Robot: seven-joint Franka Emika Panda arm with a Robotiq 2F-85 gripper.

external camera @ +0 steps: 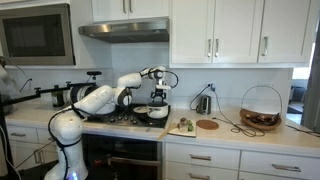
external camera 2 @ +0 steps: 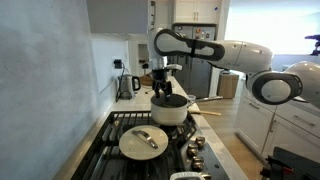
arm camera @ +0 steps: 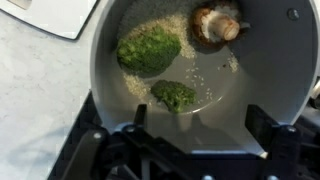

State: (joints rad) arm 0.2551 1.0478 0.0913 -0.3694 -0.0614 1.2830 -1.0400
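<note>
The fingers [arm camera: 262,122] are held apart along the lower edge. The small green piece [arm camera: 174,95] is seen just above them, inside the pot [arm camera: 255,75].

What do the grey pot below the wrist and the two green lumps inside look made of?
Round grey pot: likely metal with a matte grey coating; the inner wall is smooth and evenly dull. Larger green lump and smaller green lump: possibly plastic or foam toy vegetables; bumpy, uniformly coloured surfaces, though real food cannot be ruled out.
</note>
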